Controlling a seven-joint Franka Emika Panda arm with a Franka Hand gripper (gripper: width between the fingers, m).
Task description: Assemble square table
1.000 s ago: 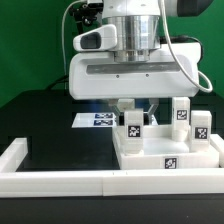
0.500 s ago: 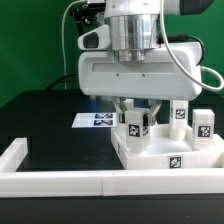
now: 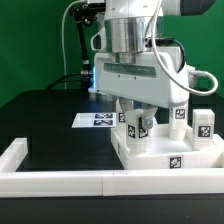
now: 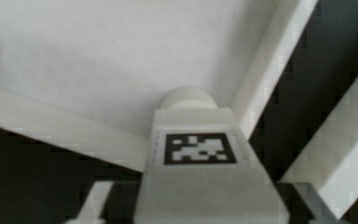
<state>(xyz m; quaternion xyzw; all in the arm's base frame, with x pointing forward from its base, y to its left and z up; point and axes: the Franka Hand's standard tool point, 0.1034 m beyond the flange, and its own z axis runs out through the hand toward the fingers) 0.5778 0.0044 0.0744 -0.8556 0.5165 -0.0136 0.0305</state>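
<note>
We see the gripper (image 3: 137, 116) closed narrowly on a white tagged leg block (image 3: 134, 124), its fingers (image 4: 119, 203) flanking the block, which stands upright on the square tabletop slab (image 3: 165, 152). Two more leg blocks (image 3: 181, 113) stand toward the exterior view's right. The marker board (image 3: 97, 120) lies behind, on the black table (image 3: 45, 115).

White square table slab (image 3: 165, 155), smooth matt plastic; tagged leg blocks (image 3: 202, 125) same finish. Black work surface (image 3: 50, 120) matt. Robot arm housing (image 3: 150, 75) glossy white plastic.
</note>
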